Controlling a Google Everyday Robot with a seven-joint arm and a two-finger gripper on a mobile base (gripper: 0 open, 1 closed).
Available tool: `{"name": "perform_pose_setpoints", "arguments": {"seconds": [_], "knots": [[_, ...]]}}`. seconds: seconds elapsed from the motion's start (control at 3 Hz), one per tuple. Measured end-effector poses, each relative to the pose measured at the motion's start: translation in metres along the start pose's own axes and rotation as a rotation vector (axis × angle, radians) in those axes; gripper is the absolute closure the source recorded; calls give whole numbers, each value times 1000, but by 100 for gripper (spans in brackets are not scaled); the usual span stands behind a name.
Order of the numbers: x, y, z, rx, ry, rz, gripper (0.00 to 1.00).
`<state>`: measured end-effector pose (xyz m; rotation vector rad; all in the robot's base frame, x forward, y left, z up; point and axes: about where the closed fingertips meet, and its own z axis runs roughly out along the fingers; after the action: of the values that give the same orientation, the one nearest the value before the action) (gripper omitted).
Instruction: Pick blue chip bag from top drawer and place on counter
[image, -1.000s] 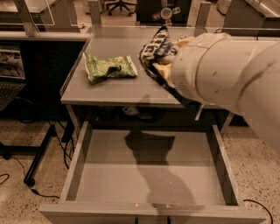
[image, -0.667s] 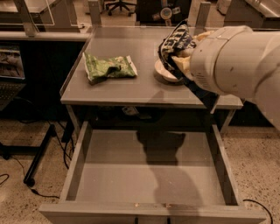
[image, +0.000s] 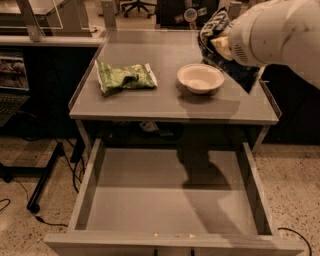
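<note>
The blue chip bag (image: 214, 26), dark navy with white lettering, hangs in the air above the right back part of the counter (image: 150, 100), just right of a white bowl. My gripper (image: 220, 45) is shut on the bag; only its pale fingers show at the end of the large white arm that comes in from the upper right. The bag's lower edge (image: 242, 75) shows below the arm. The top drawer (image: 170, 205) is pulled fully open under the counter, and nothing lies in it.
A white bowl (image: 200, 77) stands on the counter at centre right. A green snack bag (image: 125, 76) lies on the counter's left side. Black cables and a stand foot (image: 42, 180) are on the floor at the left.
My arm has moved back and to the right with the blue chip bag, uncovering the white bowl. The drawer and the green bag have not moved.
</note>
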<state>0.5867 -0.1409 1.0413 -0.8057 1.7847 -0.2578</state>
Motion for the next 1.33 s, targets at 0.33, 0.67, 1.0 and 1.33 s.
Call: {"name": "perform_pose_setpoints", "arguments": {"seconds": [0.33, 0.67, 1.0, 1.33], "knots": [[-13, 8, 0, 3, -15, -44, 100], [-8, 9, 4, 18, -12, -8, 100], [-6, -14, 27, 57, -10, -24, 100], [-5, -40, 50, 83, -6, -33, 100]]}}
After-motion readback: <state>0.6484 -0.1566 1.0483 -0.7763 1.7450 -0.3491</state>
